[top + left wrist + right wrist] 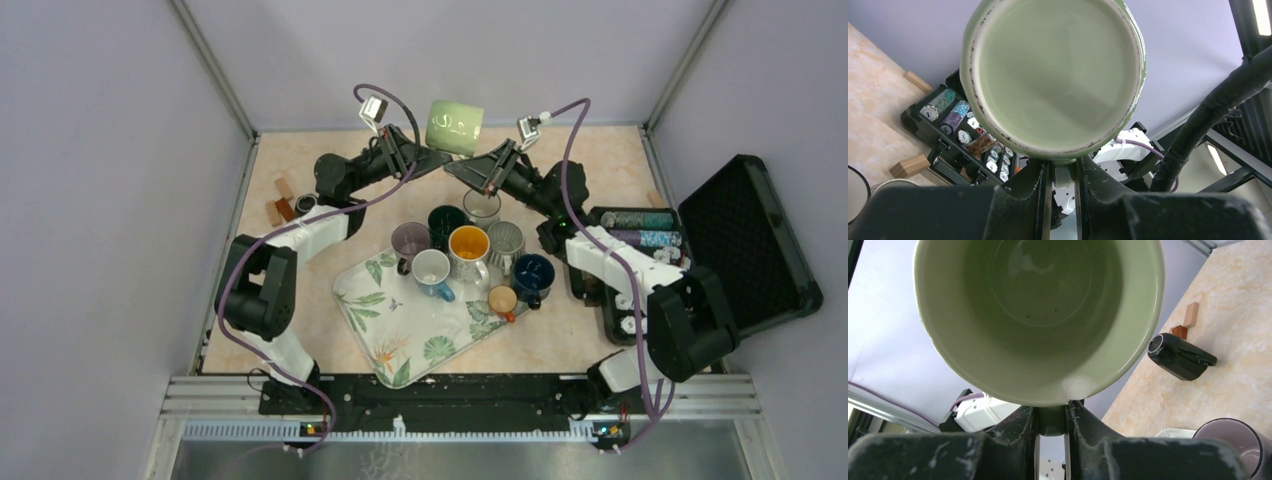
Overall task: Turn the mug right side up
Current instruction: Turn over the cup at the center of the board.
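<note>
A pale green mug hangs on its side in the air above the back of the table, between both arms. The left wrist view looks at its flat base, and my left gripper is shut on the green handle just below the base. The right wrist view looks into its open mouth, where my right gripper is shut on the handle under the rim. Seen from above, the left gripper and right gripper meet under the mug from either side.
A leaf-patterned tray below carries several upright mugs. A black open case with poker chips lies at the right. A small black object and wooden blocks sit at the left.
</note>
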Tool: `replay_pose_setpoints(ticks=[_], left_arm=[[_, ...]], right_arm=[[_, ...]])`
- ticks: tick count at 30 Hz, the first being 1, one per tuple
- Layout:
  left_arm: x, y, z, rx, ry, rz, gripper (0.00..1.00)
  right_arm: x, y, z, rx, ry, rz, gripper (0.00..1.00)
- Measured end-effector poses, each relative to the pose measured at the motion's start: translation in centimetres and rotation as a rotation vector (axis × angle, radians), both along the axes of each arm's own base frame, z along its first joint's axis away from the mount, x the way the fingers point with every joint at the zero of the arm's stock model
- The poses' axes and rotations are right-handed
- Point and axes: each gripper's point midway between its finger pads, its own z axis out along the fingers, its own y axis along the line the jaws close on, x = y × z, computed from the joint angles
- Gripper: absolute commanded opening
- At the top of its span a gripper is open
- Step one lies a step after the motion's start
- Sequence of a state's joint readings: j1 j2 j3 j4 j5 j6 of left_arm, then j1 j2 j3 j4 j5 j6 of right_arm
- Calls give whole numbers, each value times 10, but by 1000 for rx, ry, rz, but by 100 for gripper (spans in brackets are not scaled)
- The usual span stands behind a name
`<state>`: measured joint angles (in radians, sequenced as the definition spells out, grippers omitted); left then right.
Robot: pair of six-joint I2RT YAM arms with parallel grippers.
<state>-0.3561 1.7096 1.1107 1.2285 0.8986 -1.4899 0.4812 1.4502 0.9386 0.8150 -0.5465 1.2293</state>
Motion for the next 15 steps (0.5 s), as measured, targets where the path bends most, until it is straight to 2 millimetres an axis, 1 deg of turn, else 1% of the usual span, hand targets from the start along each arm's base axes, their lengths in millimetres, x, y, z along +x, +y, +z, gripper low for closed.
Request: replay_pose_setpoints(ticks=[1,2,4,7,9,11,15], left_arm=[[0,0,-1,1,1,0,0],[0,0,-1,2,3,-1,3],[1,-1,-2,7,6,-2,19],[1,-1,-4,16,9,-2,39],[3,-2,-5,24,-2,5,49],[4,-3,-7,34,-18,13,63],[10,-5,-13,68,-26,41,76]], right_arm=[[0,0,-1,-3,1,-2,0],[0,0,-1,-6,2,-3,0],[1,-1,-2,-14,1,-8,0],[1,-2,-3,-33,-2,-23,0],[1,-4,-5,-50,-6,-39,0],[3,-5,-8,-69,0,-56,0],[7,-8,-17,-111,22,-90,0]])
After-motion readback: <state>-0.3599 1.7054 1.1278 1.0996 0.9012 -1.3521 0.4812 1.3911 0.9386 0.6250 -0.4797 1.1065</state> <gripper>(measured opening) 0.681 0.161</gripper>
